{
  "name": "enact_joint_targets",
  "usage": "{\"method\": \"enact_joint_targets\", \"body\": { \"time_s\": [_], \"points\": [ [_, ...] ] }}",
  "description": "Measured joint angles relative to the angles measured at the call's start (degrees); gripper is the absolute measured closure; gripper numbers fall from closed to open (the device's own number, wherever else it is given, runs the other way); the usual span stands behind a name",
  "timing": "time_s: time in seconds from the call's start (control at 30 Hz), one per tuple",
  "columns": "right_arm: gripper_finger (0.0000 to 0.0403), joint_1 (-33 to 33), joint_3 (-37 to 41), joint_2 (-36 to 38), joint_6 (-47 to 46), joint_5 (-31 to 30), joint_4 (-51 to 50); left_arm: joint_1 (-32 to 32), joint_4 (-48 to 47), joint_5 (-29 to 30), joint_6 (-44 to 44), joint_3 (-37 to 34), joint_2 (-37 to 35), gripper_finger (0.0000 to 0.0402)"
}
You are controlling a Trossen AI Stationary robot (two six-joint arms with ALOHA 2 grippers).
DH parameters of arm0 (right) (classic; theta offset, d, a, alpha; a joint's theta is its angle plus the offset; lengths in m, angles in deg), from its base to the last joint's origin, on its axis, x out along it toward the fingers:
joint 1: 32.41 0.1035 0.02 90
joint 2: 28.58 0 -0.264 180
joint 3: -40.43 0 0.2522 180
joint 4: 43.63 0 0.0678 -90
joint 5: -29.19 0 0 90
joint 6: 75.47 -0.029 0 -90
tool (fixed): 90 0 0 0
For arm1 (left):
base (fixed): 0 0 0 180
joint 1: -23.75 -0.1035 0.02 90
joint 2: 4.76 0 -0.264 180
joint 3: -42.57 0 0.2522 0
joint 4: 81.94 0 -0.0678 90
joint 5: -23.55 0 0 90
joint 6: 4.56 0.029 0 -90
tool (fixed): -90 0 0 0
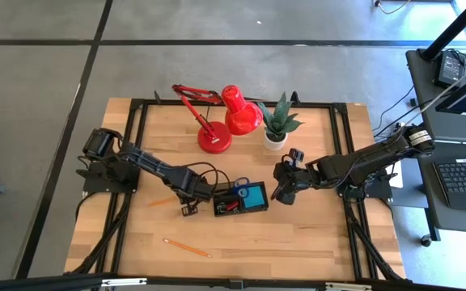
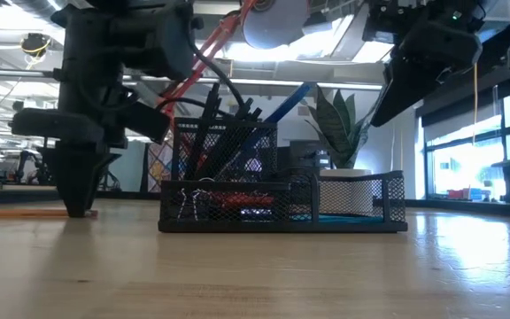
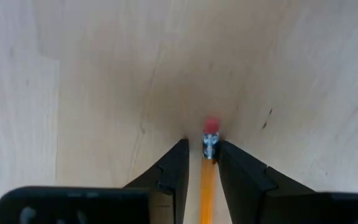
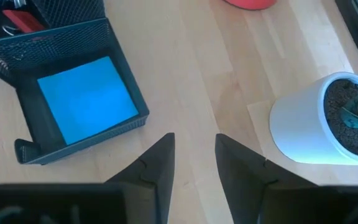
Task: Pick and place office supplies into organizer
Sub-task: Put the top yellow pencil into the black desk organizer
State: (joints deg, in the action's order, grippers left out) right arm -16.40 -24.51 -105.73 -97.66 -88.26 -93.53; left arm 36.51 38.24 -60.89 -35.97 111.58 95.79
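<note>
The left gripper (image 3: 201,163), down on the surface just left of the organizer (image 1: 240,198), straddles a pencil (image 3: 208,180) lying lengthwise between its narrowly parted fingers, while the right gripper (image 4: 194,163) hangs part-open and empty on the organizer's far side.

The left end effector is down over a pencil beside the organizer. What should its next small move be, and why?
Probably close the left end effector: the pencil lies between its parted fingers on the table, not yet gripped, with the organizer right alongside.
</note>
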Motion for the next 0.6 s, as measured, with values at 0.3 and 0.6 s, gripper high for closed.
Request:
{"method": "enact_joint_targets", "body": {
  "time_s": [0.3,0.6],
  "points": [
    [0.0283,0.00,0.00,0.00,0.15,0.00,0.07,-0.04,0.76,0.86,-0.32,0.22,0.87,0.0324],
    [0.0283,0.00,0.00,0.00,0.04,0.03,0.22,-0.11,0.43,-0.18,0.40,0.37,1.71,0.0361]
  ]
}}
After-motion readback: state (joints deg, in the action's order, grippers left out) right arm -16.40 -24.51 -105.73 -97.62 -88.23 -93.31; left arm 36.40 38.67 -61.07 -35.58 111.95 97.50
